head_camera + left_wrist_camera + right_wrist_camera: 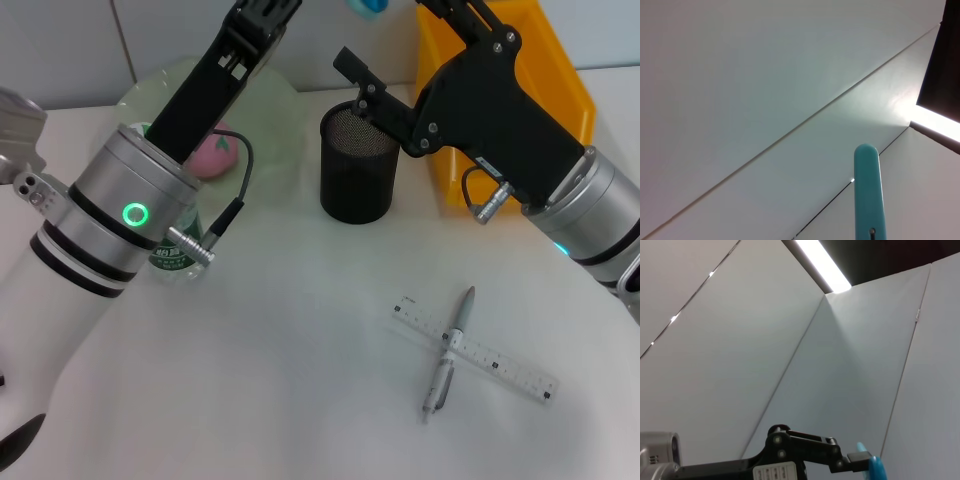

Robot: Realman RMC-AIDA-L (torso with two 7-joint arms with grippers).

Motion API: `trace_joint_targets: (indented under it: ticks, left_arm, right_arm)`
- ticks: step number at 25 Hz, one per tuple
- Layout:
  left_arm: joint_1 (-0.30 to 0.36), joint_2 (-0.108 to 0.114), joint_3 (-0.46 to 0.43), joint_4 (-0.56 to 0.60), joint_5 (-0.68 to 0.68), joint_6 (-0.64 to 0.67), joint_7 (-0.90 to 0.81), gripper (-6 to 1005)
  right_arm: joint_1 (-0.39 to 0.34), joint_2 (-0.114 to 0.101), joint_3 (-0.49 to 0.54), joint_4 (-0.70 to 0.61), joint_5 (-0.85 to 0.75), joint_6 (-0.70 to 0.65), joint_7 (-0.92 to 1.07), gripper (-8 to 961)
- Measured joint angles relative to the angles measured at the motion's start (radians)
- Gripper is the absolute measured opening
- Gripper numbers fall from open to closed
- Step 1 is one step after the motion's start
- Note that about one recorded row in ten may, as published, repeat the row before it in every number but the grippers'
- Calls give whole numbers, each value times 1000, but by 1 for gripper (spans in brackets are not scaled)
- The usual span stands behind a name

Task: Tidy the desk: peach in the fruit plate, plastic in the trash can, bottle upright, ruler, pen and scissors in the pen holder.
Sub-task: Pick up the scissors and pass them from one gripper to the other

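- Two items lie nearest on the white surface, still unsorted: a grey pen lying across a clear ruler, the two touching where they cross, well apart from the black mesh pen holder farther back.
- Farther off, on the left side, a green-labelled bottle stands half hidden behind the left arm's wrist, seemingly upright.
- Behind it the peach rests in the pale green fruit plate, so that step looks done.
- A yellow bin stands at the far right, mostly screened by the right arm.
- Both arms reach up and away over the back of the surface, wrists tilted so their cameras face the ceiling; the pose suggests a mid-air handover above the holder.
- A teal scissor handle rises in the left wrist view, apparently held aloft.
- The left gripper appears in the right wrist view clenched on that handle.
- The right jaws are open.
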Motion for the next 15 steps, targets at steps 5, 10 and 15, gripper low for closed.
trace_joint_targets:
  ticks: [5,10,15]
  left_arm:
    - [-2,0,6,3,-1,-1,0,262]
    - [-2,0,8,10,-2,-5,1,263]
    - [0,0,11,13,-2,-16,-2,264]
  right_arm:
    - [5,0,3,0,0,1,-9,758]
    - [9,0,3,0,0,8,-10,717]
    - [14,0,4,0,0,11,-10,666]
